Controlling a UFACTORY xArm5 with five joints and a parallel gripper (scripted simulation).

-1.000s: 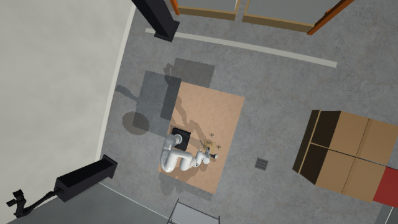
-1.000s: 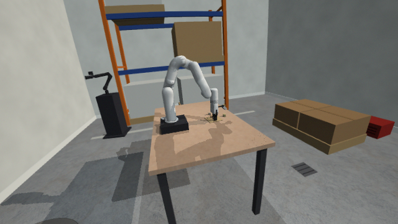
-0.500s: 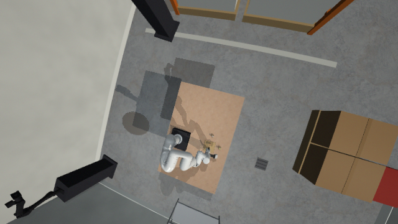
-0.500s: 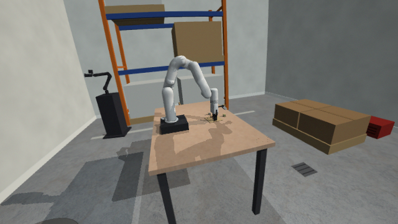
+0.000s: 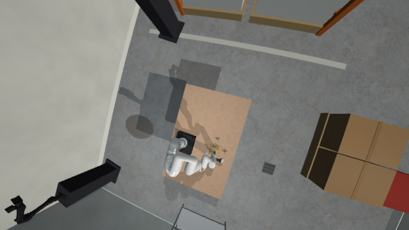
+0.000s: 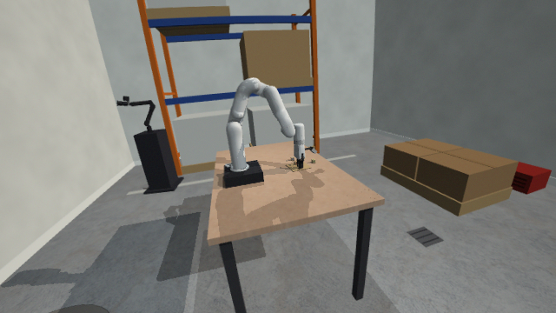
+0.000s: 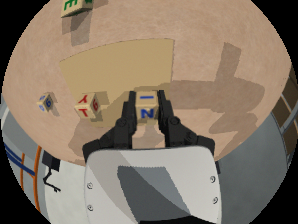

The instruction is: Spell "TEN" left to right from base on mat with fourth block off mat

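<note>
The block with blue markings (image 7: 147, 106) sits between the fingers of the gripper (image 5: 215, 154) (image 6: 301, 166) (image 7: 146, 99), which has it gripped from both sides. In the wrist view one of its faces reads N and the next carries a plain blue bar. It is at the near side of the mat (image 5: 218, 154) (image 6: 292, 168) (image 7: 120, 67); whether it touches the mat, I can't tell.

To its left in that view is the red-lettered block (image 7: 87, 105), apart from the fingers, by the mat's side edge, with a Y-like letter on one face. Farther left, off the mat, is a small block with blue characters (image 7: 46, 102), too small for me to read surely. The green E block (image 7: 76, 7) lies off the mat too, beyond its far side and cut by the edge of the view.

All this is on the wooden table (image 5: 217, 105) (image 6: 278, 209) (image 7: 200, 65). The white arm (image 5: 183, 158) (image 6: 234, 139) rises from a black base (image 5: 193, 137) (image 6: 260, 179), bends over high up and comes down to the gripper.

Away from the table, the orange and blue rack (image 6: 316, 65) carries a big carton (image 6: 278, 56). A black stand (image 5: 169, 30) (image 6: 155, 161) is beside the rack. Across the floor, low cartons (image 5: 358, 160) (image 6: 447, 169) lie next to a red box (image 5: 397, 191) (image 6: 531, 180), and a dark grate (image 5: 268, 168) (image 6: 425, 236) is set between them and the table.
</note>
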